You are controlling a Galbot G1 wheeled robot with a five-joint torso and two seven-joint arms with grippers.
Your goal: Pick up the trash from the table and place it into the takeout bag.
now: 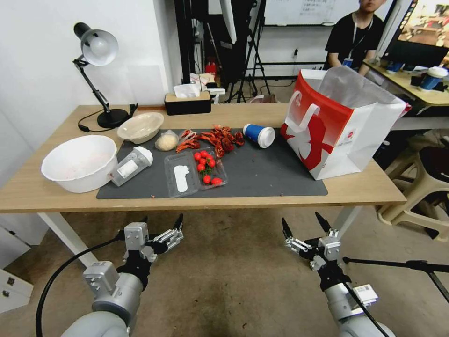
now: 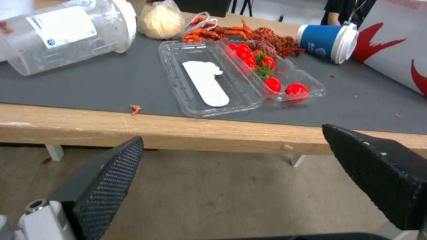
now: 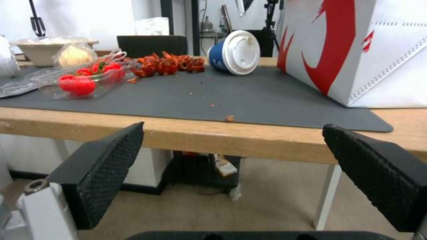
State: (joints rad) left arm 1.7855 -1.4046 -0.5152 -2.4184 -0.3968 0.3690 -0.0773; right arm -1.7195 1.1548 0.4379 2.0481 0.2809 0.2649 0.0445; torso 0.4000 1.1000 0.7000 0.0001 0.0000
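On the table (image 1: pixel 355 187), a dark mat (image 1: pixel 262 173) carries the trash. A blue white-lidded cup (image 1: pixel 259 135) (image 3: pixel 236 53) lies on its side. Left of it are a clear white-capped bottle (image 1: pixel 131 164) (image 2: pixel 66 33), also lying down, a wrapped beige lump (image 1: pixel 166 141) (image 2: pixel 162 20) and a shallow beige bowl (image 1: pixel 140 126). The red and white takeout bag (image 1: pixel 341 121) (image 3: pixel 356 50) stands open at the mat's right end. My left gripper (image 1: pixel 161 224) (image 2: pixel 231 136) and right gripper (image 1: pixel 303 223) (image 3: pixel 231 128) are held open and empty just in front of the table's front edge.
A large white bowl (image 1: pixel 79 163) sits at the table's left end. A clear tray of tomatoes (image 1: pixel 196 173) and red crayfish shells (image 1: pixel 215 138) lie mid-mat. A desk lamp (image 1: pixel 98 51) and tissue box (image 1: pixel 187 100) stand at the back. A stool (image 1: pixel 421 187) stands right.
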